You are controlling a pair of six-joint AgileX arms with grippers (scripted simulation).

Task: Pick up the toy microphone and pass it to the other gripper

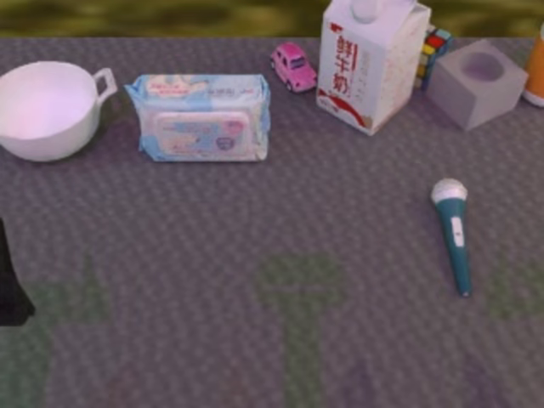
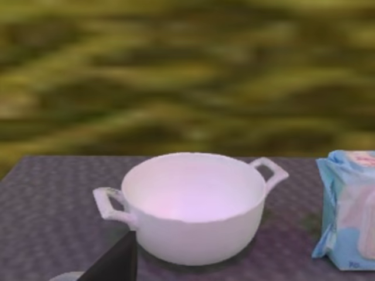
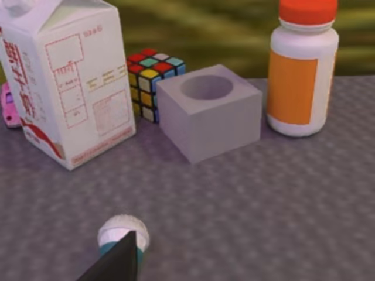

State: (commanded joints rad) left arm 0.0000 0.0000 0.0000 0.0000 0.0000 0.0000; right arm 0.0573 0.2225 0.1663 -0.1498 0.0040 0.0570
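Note:
The toy microphone (image 1: 454, 234) lies flat on the right half of the table, white head toward the back and teal handle toward the front. In the right wrist view its white head (image 3: 120, 230) shows just beyond a black finger (image 3: 119, 262) of my right gripper, which hovers above it without touching and has nothing against its inner face. The right arm does not appear in the top view. My left gripper (image 1: 12, 285) is parked at the table's left edge, open and empty, with one finger (image 2: 117, 263) showing in front of the white bowl (image 2: 193, 205).
Along the back stand a white two-handled bowl (image 1: 42, 106), a pack of wipes (image 1: 204, 117), a pink toy car (image 1: 293, 65), a milk carton (image 1: 370, 64), a colour cube (image 1: 433, 47), a grey block with a round hollow (image 1: 476, 81) and an orange-labelled bottle (image 1: 535, 68).

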